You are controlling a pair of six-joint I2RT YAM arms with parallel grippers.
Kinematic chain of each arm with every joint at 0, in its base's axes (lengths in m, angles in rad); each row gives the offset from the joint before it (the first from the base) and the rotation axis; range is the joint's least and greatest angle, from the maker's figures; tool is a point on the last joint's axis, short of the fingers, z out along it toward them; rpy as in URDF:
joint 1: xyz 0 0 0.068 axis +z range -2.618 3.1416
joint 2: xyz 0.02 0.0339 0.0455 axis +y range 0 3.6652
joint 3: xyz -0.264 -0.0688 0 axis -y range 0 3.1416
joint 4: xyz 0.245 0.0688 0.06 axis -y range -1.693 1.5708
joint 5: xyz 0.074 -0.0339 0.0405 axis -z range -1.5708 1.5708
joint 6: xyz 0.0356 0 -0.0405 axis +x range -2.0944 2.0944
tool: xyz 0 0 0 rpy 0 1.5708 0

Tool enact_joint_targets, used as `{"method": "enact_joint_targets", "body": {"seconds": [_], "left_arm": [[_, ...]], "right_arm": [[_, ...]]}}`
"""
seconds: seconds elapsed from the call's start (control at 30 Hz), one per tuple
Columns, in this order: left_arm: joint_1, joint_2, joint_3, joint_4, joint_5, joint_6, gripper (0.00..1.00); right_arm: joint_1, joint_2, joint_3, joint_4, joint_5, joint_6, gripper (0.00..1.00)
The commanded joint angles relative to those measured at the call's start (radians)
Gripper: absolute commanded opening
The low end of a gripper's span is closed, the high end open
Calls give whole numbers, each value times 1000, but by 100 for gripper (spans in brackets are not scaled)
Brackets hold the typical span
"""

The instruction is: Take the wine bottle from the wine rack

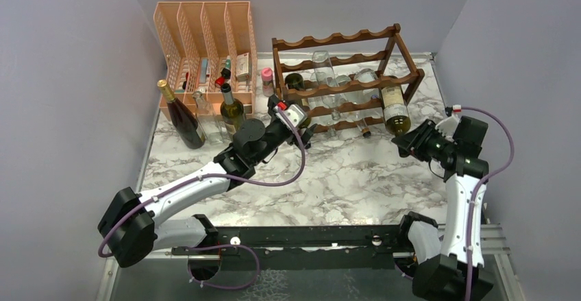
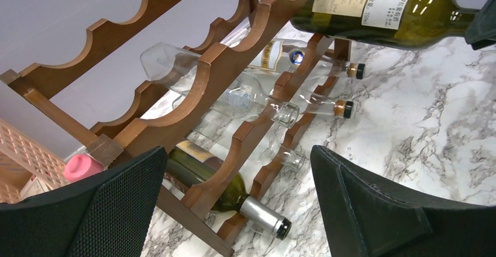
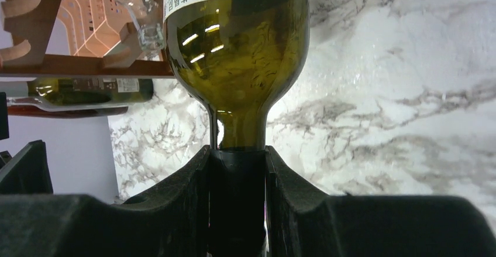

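Note:
The dark brown wooden wine rack point(image 1: 342, 64) stands at the back of the marble table. A green wine bottle with a white label point(image 1: 395, 109) lies at the rack's right end, neck toward me, its body still across the front rail. My right gripper point(image 1: 405, 141) is shut on its dark-capped neck point(image 3: 237, 175); the bottle's shoulder point(image 3: 237, 52) fills the right wrist view. It also shows in the left wrist view point(image 2: 380, 11). My left gripper point(image 1: 307, 128) is open and empty point(image 2: 237, 172) in front of the rack's left end, facing another green bottle with a silver foil neck point(image 2: 263, 213).
Several clear glass bottles point(image 1: 329, 85) lie in the rack's middle tiers. A peach mesh file organizer point(image 1: 205, 33) stands at the back left, with three upright bottles point(image 1: 181, 116) in front of it. A pink-capped item point(image 1: 267, 75) sits by the rack's left post.

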Motion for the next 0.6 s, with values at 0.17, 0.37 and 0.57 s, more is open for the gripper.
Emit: {"method": "enact_joint_targets", "body": {"seconds": [0.17, 0.37, 0.57], "left_arm": [[-38, -30, -14, 25, 16, -26, 99], [-58, -33, -20, 24, 15, -23, 99], [-67, -40, -26, 24, 15, -17, 99]], "right_arm": [[4, -166, 170, -330, 88, -17, 1], [5, -223, 217, -447, 87, -29, 1], [24, -242, 264, -554, 33, -85, 1]]}}
